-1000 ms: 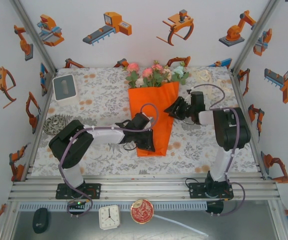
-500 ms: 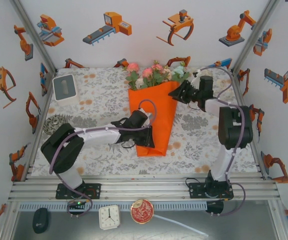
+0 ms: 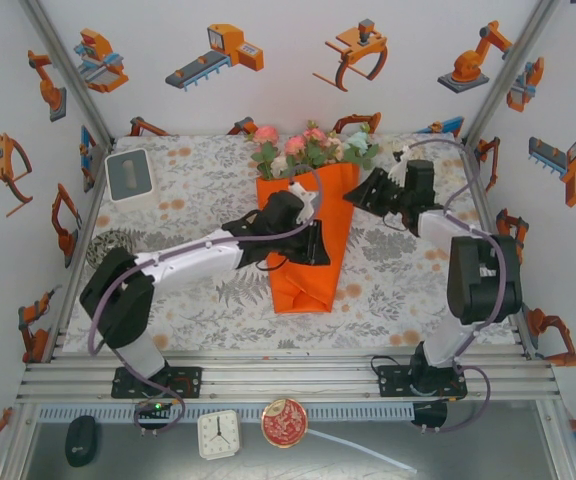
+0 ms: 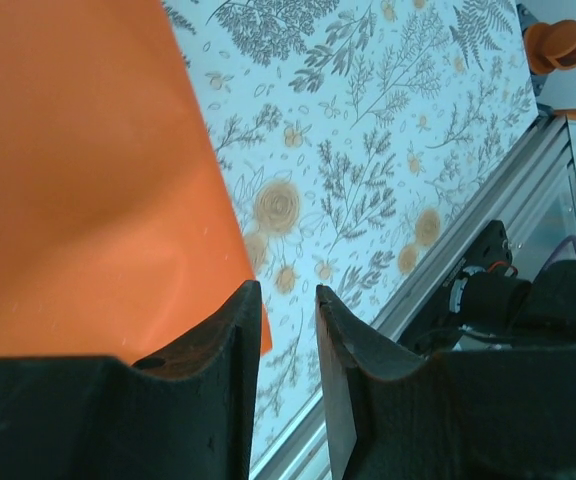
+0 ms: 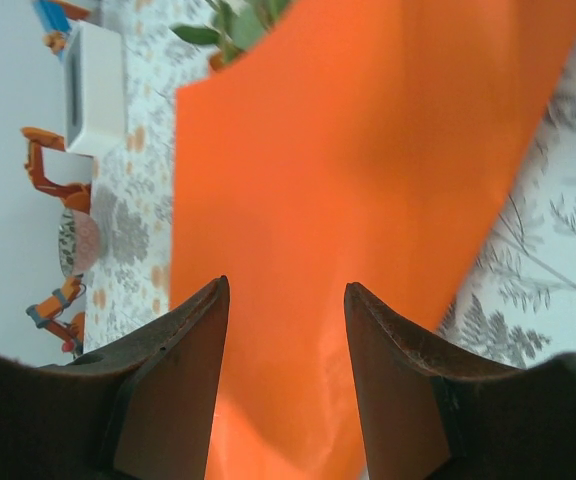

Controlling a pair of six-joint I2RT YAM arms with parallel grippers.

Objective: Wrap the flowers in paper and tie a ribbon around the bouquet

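Observation:
The bouquet lies on the flower-print tablecloth as a cone of orange paper (image 3: 303, 285), with its narrow end toward me. Pink, cream and pale blue flowers (image 3: 308, 148) stick out of the far end. My left gripper (image 3: 316, 250) hovers over the middle of the cone. In the left wrist view the gripper (image 4: 286, 290) is open by a narrow gap, beside the paper's edge (image 4: 78, 180), with tablecloth, a sliver of the paper and a bit of the metal rail showing between the fingers. My right gripper (image 3: 356, 195) stands at the cone's upper right edge. It (image 5: 286, 285) is open and faces the paper (image 5: 368, 150). The cream ribbon (image 3: 403, 155) lies bunched behind the right arm.
A white box (image 3: 128, 175) stands at the back left and also shows in the right wrist view (image 5: 93, 90). A patterned dish (image 3: 106, 243) sits by the left wall, partly under my left arm. The near metal rail (image 4: 508, 180) borders the cloth.
My left gripper has moved from the cone's lower part up to its middle and its jaws have parted a little. My right gripper has swung back to the cone's upper right edge.

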